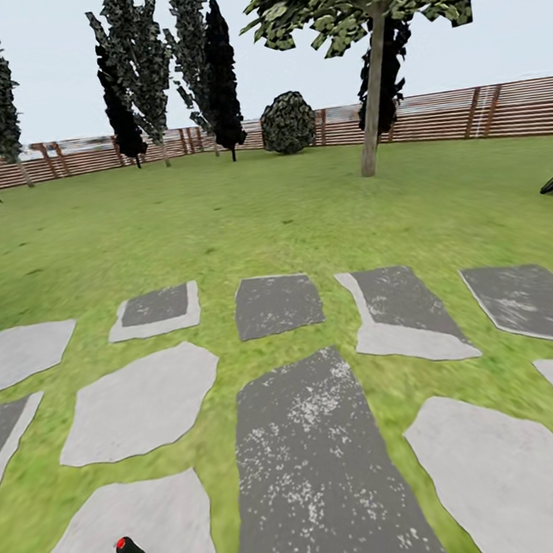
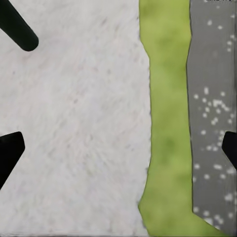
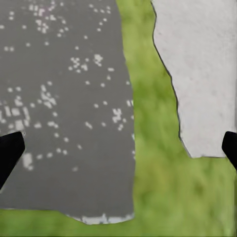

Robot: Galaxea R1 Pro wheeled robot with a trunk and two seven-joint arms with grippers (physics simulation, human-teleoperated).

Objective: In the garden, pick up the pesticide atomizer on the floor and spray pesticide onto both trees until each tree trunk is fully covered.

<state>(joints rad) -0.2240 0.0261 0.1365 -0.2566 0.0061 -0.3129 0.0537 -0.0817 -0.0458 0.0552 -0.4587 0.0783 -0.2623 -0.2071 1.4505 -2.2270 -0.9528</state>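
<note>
While both wrist cameras are being pointed down at the paving, the left pincer [image 2: 118, 148] and right pincer [image 3: 118, 148] are being held wide open, with nothing gripped. One pesticide atomizer [image 1: 130, 551], black with a red cap, is being seen lying on a pale paving slab [image 1: 144, 535]; no label is readable. One pale tree trunk [image 1: 372, 92] is being shown near the fence [image 1: 464, 115].
</note>
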